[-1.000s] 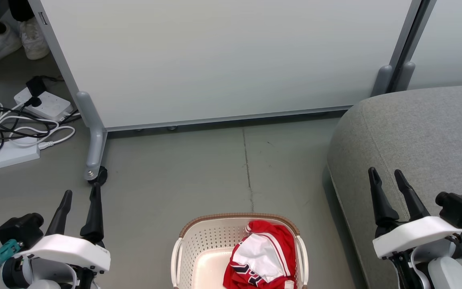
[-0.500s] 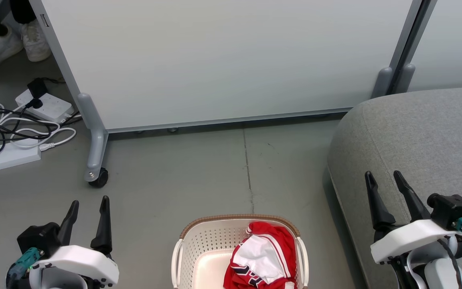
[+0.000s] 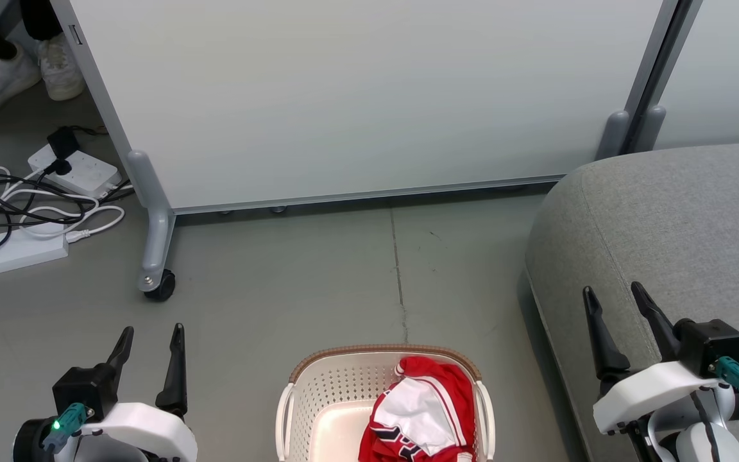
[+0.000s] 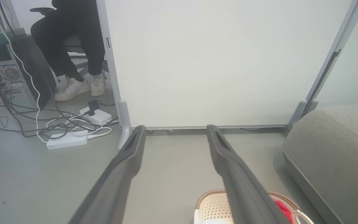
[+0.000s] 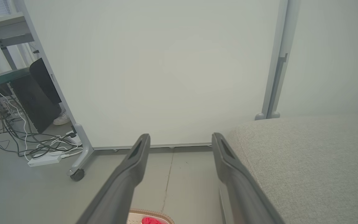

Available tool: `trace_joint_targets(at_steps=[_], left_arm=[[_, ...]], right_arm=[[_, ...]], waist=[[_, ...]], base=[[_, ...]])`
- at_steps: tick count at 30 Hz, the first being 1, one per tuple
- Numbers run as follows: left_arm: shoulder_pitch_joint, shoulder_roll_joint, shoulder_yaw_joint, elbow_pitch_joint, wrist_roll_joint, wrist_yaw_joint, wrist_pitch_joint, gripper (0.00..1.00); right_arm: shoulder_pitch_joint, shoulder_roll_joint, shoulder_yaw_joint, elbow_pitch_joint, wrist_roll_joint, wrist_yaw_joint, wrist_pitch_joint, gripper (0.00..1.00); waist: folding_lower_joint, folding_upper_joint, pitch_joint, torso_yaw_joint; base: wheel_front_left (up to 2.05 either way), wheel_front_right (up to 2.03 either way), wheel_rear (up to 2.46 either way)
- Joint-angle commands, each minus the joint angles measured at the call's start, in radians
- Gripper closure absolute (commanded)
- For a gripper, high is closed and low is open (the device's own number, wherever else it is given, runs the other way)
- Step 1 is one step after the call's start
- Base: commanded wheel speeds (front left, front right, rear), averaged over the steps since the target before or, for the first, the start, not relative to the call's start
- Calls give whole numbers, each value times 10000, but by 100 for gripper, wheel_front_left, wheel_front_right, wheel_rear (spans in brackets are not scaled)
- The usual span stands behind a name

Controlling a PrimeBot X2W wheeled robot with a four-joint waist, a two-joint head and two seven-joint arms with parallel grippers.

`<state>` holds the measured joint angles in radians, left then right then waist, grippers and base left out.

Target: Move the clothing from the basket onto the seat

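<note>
Clothing in basket, seat right.

Left gripper, 7 o'clock in head view. Two long fingers, matte black, tapering to narrow tips. Their base is set in a smooth white shell with rounded edges. A black boxy camera block sits beside it, and a teal connector carries a lit green dot.

Right gripper, 5 o'clock. Same black tapered fingers, white shell, black camera block and teal connector. A dark cable loops over the pale grey wrist joint.

Wrist views: the fingers read dark grey, each with a long shallow recess on its inner face near the tip.
</note>
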<state>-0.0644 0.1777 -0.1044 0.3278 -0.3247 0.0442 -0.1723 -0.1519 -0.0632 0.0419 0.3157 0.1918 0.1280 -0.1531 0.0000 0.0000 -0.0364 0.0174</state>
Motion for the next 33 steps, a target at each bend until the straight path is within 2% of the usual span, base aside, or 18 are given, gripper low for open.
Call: trace_joint_targets(at_steps=[1, 21, 33], left_arm=[[36, 111, -49, 6, 229, 62, -85, 0], [95, 173, -264, 98, 807, 316, -450, 0], [151, 237, -470, 13, 1177, 549, -652, 0]], right_arm=[[74, -17, -14, -17, -250, 41, -17, 0], [305, 88, -315, 41, -1253, 45, -249, 0], [375, 101, -186, 108, -794, 38, -402, 0]], waist=[[0, 0, -6, 6], [0, 0, -72, 79], [0, 0, -153, 163]], base=[[0, 0, 0], [0, 0, 0], [0, 0, 0]])
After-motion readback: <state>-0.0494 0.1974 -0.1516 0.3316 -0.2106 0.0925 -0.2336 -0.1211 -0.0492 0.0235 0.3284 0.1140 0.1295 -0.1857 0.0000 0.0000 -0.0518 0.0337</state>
